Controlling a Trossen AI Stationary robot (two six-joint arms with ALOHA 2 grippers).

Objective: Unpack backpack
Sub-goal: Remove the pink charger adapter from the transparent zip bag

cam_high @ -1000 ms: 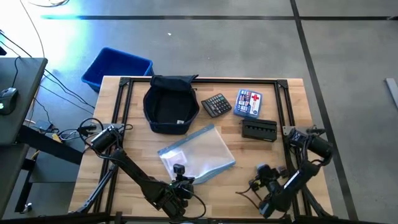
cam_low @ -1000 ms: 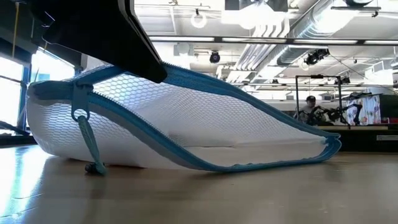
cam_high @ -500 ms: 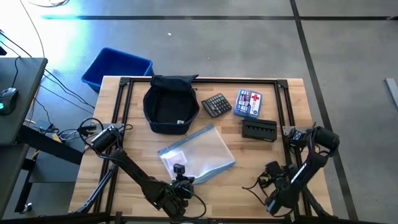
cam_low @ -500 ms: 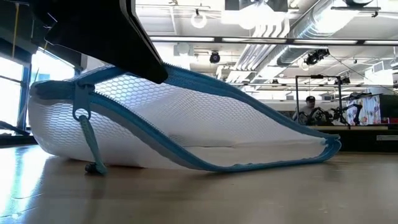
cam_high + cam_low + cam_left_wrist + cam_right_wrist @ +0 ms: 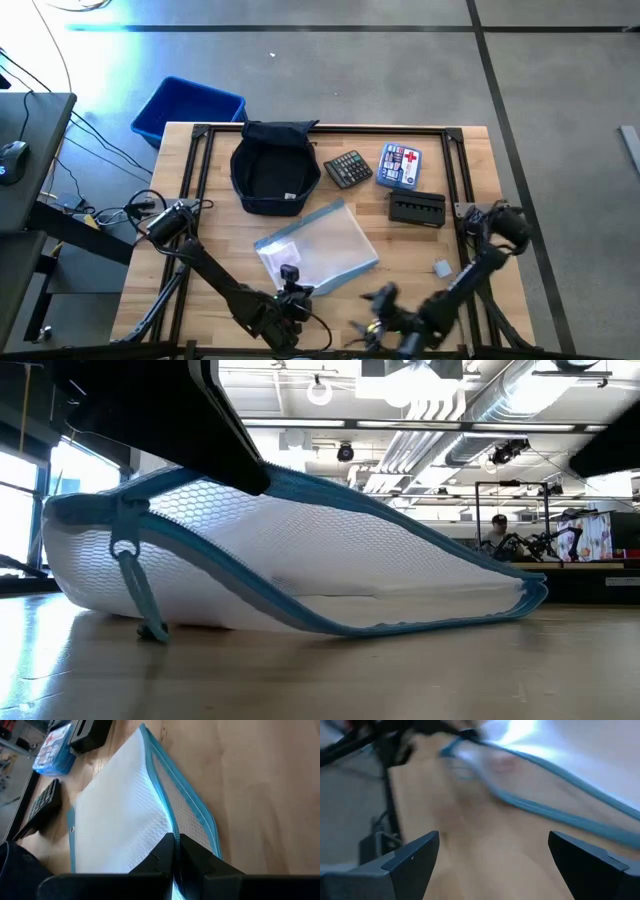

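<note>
1. A wooden table (image 5: 200,215) seen from above holds the backpack (image 5: 275,168), a dark navy soft bag lying open near the far edge, its dark lining showing.
2. Beside the backpack, toward the right arm's side, lie a black calculator (image 5: 348,168), a blue first-aid box (image 5: 399,166) and a black rectangular case (image 5: 417,208).
3. Nearer than the backpack lies a clear mesh pouch (image 5: 318,248) with a light blue zipper border.
4. The left gripper (image 5: 174,851) sits at the pouch's near edge, its fingers pressed together on the pouch's blue zipper edge.
5. The right gripper (image 5: 494,857) hovers low over bare wood near the pouch's near corner, fingers spread wide and holding nothing.
6. A bright blue bin (image 5: 187,108) stands on the floor beyond the backpack, off the table.
</note>
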